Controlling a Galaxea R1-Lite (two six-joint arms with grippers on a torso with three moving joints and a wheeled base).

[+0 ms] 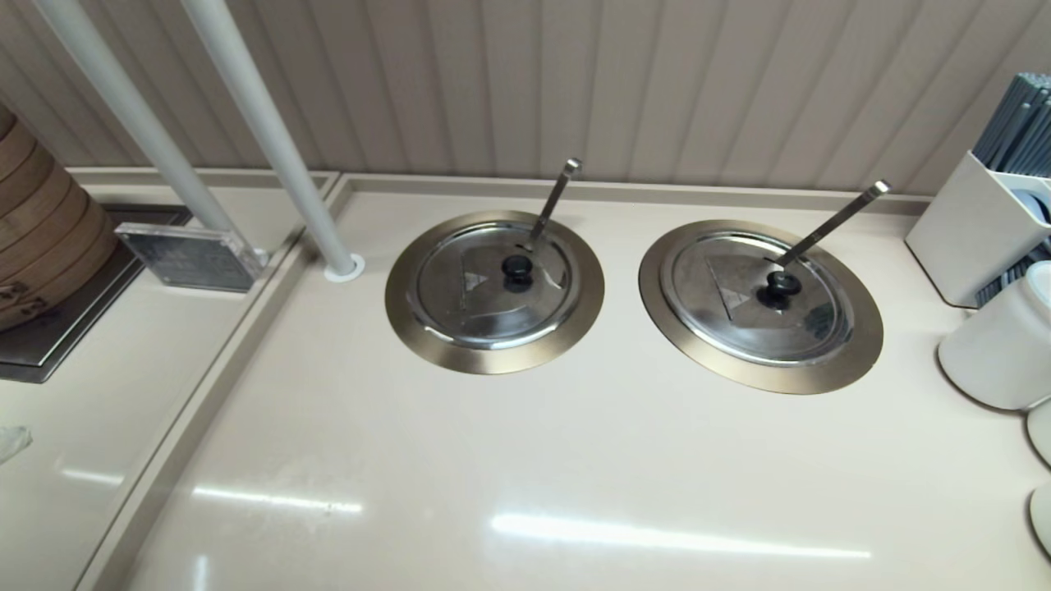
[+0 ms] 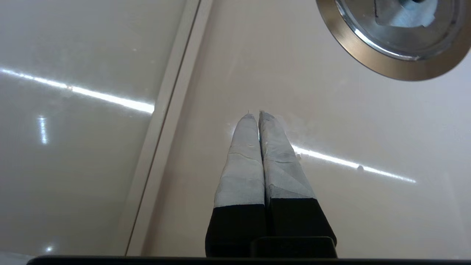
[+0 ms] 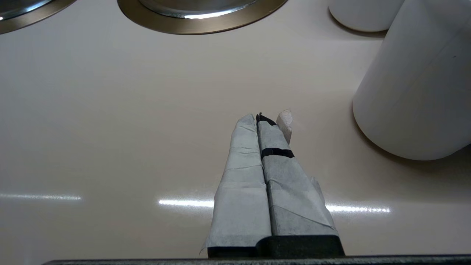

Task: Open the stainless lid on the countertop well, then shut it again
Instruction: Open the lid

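The stainless lid (image 1: 484, 308) lies flat and closed on the left countertop well, inside its bronze-gold collar (image 1: 410, 320). It has a black knob (image 1: 517, 269), and a thin hook-ended ladle rod (image 1: 554, 201) rises through its slot. Neither gripper shows in the head view. In the left wrist view my left gripper (image 2: 257, 115) is shut and empty above the bare counter, short of the collar (image 2: 382, 62) and the lid's edge (image 2: 397, 48). My right gripper (image 3: 257, 117) is also shut and empty over the counter.
The twin lid (image 1: 739, 320) with a flat straight ladle handle (image 1: 833, 217) sits to the right. A white utensil box (image 1: 969, 230) and white canister (image 1: 998, 349) stand at the right edge, the canister (image 3: 415, 92) close to my right gripper. Two poles (image 1: 271, 139), a sign block (image 1: 189, 254) and bamboo steamers (image 1: 41, 230) stand left.
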